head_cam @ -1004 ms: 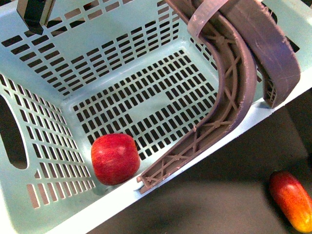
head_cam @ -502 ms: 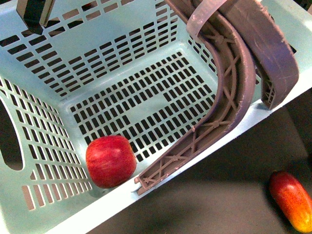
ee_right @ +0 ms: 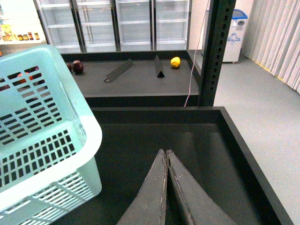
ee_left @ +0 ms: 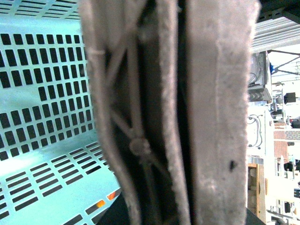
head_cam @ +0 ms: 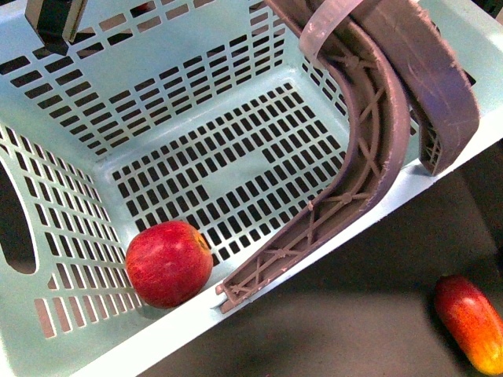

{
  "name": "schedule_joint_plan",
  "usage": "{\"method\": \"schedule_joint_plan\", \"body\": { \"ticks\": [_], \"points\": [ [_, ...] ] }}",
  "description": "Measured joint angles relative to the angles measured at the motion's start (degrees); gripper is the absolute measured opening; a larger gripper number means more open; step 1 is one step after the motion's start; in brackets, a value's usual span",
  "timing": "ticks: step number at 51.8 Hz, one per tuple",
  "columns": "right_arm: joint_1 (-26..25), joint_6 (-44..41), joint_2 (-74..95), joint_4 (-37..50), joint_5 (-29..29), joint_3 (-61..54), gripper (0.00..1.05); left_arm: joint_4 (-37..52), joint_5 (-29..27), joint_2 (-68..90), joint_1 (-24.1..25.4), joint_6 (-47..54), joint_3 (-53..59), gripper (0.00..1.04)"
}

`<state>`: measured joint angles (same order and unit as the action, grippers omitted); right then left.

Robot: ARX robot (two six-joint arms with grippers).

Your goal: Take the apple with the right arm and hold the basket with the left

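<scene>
1. One round red apple rests at lower left of the front view, inside the light teal slotted plastic basket, in a corner; the tilt probably keeps it there.
2. Two brown-mauve curved handles fill the left wrist view. The left gripper is unseen, so its jaw state cannot be told.
3. Right gripper: jaws pressed together, empty, outside the basket.

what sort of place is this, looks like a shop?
Likely a supermarket, or a mock one: glass-door fridges along the back wall, black produce bins with loose fruit, and a teal shopping basket.
</scene>
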<state>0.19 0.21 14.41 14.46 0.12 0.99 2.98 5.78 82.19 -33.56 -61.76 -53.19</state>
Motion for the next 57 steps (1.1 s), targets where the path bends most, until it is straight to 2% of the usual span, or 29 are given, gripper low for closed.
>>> {"method": "schedule_joint_plan", "body": {
  "ticks": [17, 22, 44, 45, 51, 57],
  "points": [
    [0.0, 0.0, -4.9, -4.9, 0.0, 0.0, 0.02, 0.0, 0.0, 0.0, 0.0, 0.0, 0.0, 0.15],
    [0.0, 0.0, -12.0, -13.6, 0.0, 0.0, 0.02, 0.0, 0.0, 0.0, 0.0, 0.0, 0.0, 0.15],
    [0.0, -0.1, -14.0, -14.4, 0.0, 0.0, 0.02, 0.0, 0.0, 0.0, 0.0, 0.0, 0.0, 0.15],
    [0.0, -0.1, -14.1, -14.4, 0.0, 0.0, 0.03, 0.0, 0.0, 0.0, 0.0, 0.0, 0.0, 0.15],
    [0.0, 0.0, -14.1, -14.4, 0.0, 0.0, 0.30, 0.0, 0.0, 0.0, 0.0, 0.0, 0.0, 0.15],
    [0.0, 0.0, -14.1, -14.4, 0.0, 0.0, 0.51, 0.0, 0.0, 0.0, 0.0, 0.0, 0.0, 0.15]
  ]
}}
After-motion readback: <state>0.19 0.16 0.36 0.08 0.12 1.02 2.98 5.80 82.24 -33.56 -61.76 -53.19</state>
